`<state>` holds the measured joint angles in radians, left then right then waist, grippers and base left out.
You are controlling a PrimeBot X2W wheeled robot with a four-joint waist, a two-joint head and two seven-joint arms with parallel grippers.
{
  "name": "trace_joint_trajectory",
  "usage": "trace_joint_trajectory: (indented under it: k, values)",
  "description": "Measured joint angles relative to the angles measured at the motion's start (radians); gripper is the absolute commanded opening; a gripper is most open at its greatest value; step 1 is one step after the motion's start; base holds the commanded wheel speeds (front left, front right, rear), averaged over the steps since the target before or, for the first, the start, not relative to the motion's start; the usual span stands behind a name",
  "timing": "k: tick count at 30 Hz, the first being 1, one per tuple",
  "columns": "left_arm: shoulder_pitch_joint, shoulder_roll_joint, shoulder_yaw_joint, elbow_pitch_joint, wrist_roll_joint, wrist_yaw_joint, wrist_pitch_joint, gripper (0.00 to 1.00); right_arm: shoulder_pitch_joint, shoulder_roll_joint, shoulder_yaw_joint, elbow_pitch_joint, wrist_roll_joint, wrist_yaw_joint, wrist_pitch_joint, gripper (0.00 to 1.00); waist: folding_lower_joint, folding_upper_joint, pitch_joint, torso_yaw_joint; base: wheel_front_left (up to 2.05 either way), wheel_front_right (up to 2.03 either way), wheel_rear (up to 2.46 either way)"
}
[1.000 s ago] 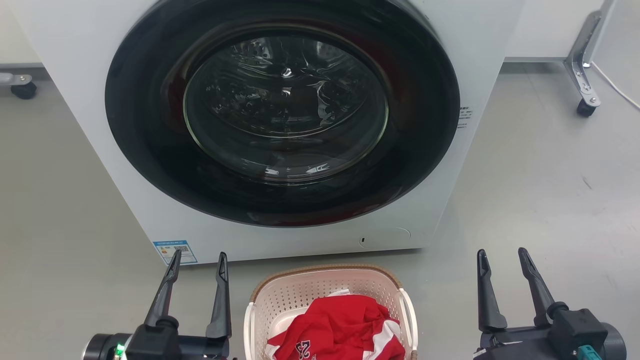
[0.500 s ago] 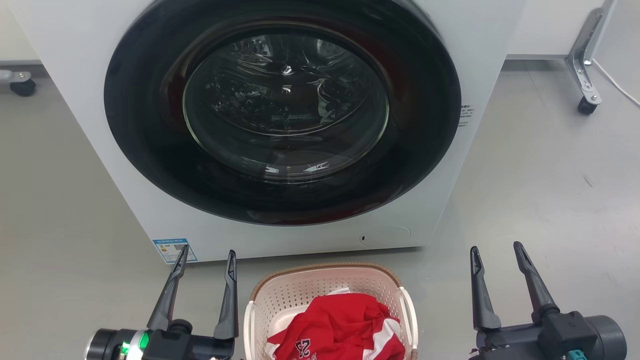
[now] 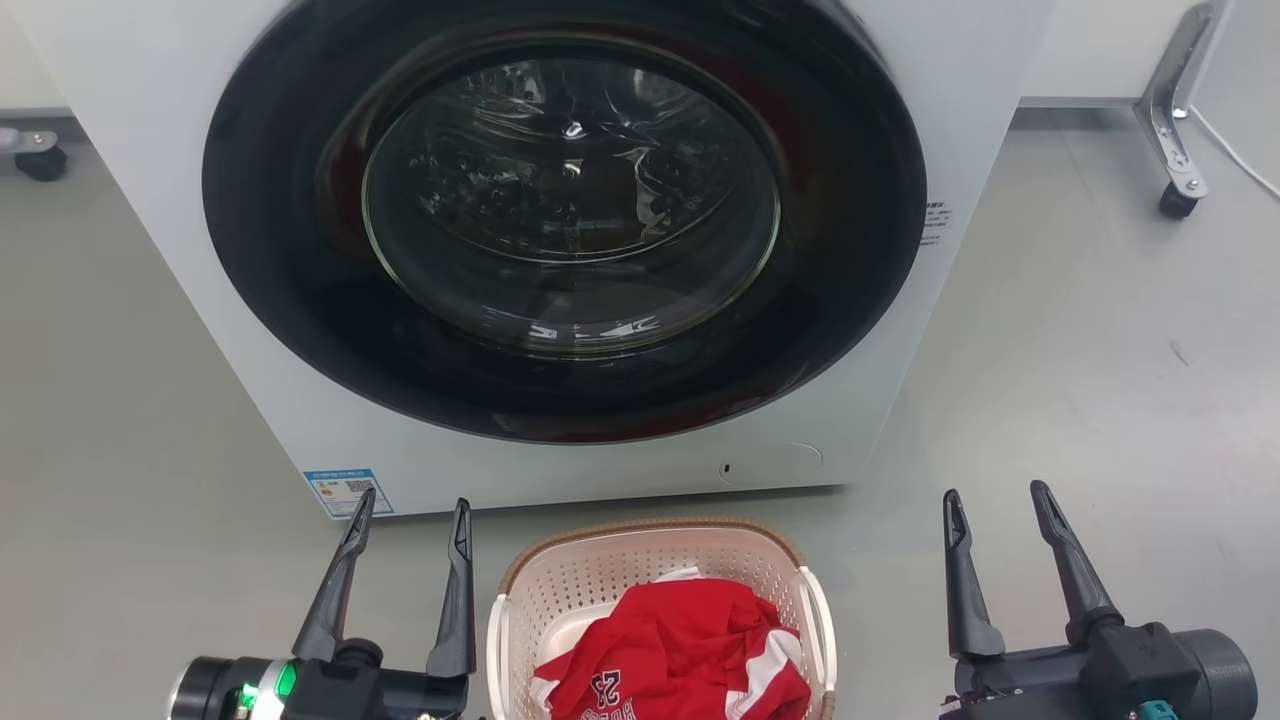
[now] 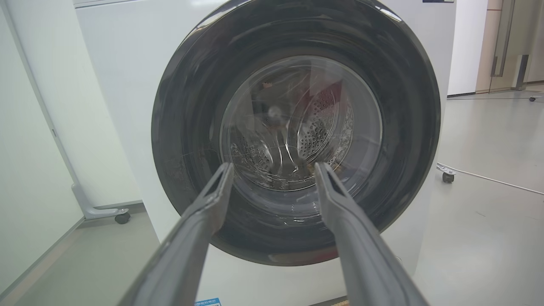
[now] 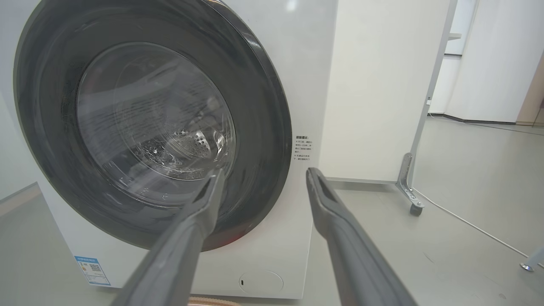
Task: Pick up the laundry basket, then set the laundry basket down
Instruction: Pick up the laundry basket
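Between our left gripper [image 3: 413,500] at seven o'clock and right gripper [image 3: 995,492] at five, both open and empty, the laundry basket [image 3: 600,585] sits on grey floor [image 3: 1080,400].

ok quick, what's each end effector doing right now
Left end effector: open, holding nothing, just left of the laundry basket.
Right end effector: open, holding nothing, well off to the basket's right.

L+R jaws apart, empty.
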<state>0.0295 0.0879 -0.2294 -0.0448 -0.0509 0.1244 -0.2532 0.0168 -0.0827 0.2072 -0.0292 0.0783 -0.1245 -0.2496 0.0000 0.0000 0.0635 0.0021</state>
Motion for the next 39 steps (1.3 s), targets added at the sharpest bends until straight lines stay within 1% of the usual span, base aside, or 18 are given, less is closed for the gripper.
trace_joint_trajectory:
  k: [10,16,20,26,27,39]
  values:
    - [-0.007,0.0,0.0,0.003,0.0,-0.001,0.0,1.0,-0.001,0.001,-0.005,-0.012,0.003,0.003,-0.003,1.0,0.0,0.0,0.056,0.0,0.0,0.0,0.0]
    - [-0.079,-0.006,0.003,0.06,-0.011,-0.011,0.0,1.0,-0.062,0.002,-0.014,0.015,0.013,0.021,-0.005,1.0,0.0001,0.0,0.125,0.004,0.0,0.0,0.0]
    - [-0.12,-0.015,0.006,0.111,-0.019,-0.011,0.0,1.0,-0.126,0.002,-0.028,0.053,0.032,0.034,-0.007,1.0,0.0001,0.0001,0.178,0.006,0.0,0.0,0.0]
    - [-0.204,-0.024,0.012,0.199,-0.039,-0.012,0.0,1.0,-0.212,-0.003,-0.033,0.143,0.036,0.055,-0.007,1.0,0.0002,0.0001,0.262,0.011,0.0,0.0,0.0]
    - [-0.218,-0.025,0.015,0.213,-0.047,-0.019,0.0,1.0,-0.223,-0.004,-0.036,0.156,0.036,0.055,-0.007,1.0,0.0002,0.0001,0.277,0.012,0.0,0.0,0.0]
    - [-0.377,-0.034,0.029,0.414,-0.112,-0.038,0.0,1.0,-0.4,-0.021,-0.061,0.321,0.036,0.068,-0.007,1.0,0.0002,0.0002,0.454,0.031,0.0,0.0,0.0]
